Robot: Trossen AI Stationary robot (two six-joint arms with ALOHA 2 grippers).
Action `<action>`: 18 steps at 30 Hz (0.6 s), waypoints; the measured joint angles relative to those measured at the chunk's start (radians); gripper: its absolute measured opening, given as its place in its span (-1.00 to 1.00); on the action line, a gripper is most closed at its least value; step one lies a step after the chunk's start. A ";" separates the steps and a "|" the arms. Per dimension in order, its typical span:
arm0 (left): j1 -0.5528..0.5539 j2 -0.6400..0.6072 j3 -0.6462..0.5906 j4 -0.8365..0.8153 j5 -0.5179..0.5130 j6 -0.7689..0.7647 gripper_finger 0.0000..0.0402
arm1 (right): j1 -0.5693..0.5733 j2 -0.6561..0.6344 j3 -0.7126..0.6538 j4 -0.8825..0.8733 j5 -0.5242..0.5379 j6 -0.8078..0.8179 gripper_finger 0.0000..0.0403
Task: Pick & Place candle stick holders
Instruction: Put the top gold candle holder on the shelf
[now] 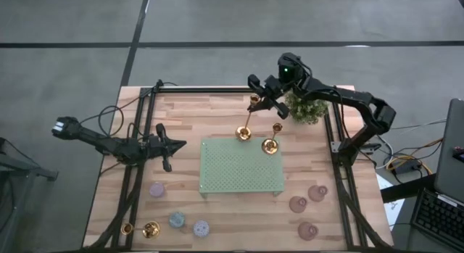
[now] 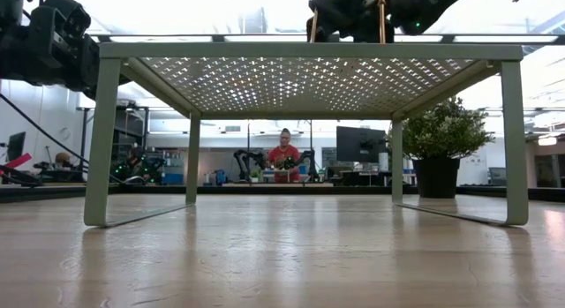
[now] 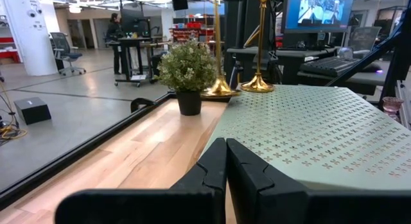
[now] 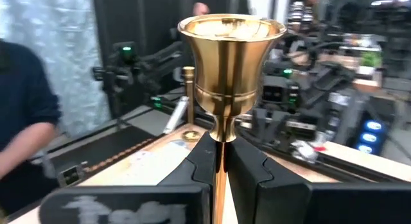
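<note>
The wooden plank table [image 1: 217, 122] shows whole only from above. On it stands a pale green perforated metal rack [image 1: 241, 166] on four thin legs; the low view looks under that rack across the wood grain to a person in red far off in the room.

From above, the right arm reaches in over the rack's far edge, elbow bent out past the table frame. Its end effector [image 1: 262, 101] is clamped on the thin stem of a shiny gold candle holder [image 1: 246, 122], just under the cup; the holder is upright, its round base at the rack's far edge. The right wrist view alone shows that grip close up: dark fingers [image 4: 202, 161] pinching the stem below the flared, polished cup [image 4: 231, 57]. A second gold holder [image 1: 272, 139] stands upright on the rack just beside it, and a small potted plant [image 1: 306, 106] sits right behind the end effector.

The left arm is folded and raised above the table, its end effector [image 1: 167, 148] closed on nothing, just short of the rack's side; its wrist view shows the fingers pressed together.

The top view also shows a third gold holder [image 1: 141, 228] standing upright, well away from the left end effector, with squat round pastel holders [image 1: 179, 220] near it and brownish-pink ones [image 1: 308, 204] on the opposite side.
</note>
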 joint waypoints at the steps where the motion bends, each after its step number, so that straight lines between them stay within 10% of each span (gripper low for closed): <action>1: 0.000 0.000 0.000 0.000 0.000 0.000 -0.94 | 0.002 0.002 0.000 0.000 -0.017 -0.001 -0.91; 18: 0.000 0.000 0.000 0.000 0.000 0.000 -0.94 | 0.024 0.049 0.000 0.065 -0.150 0.045 -0.91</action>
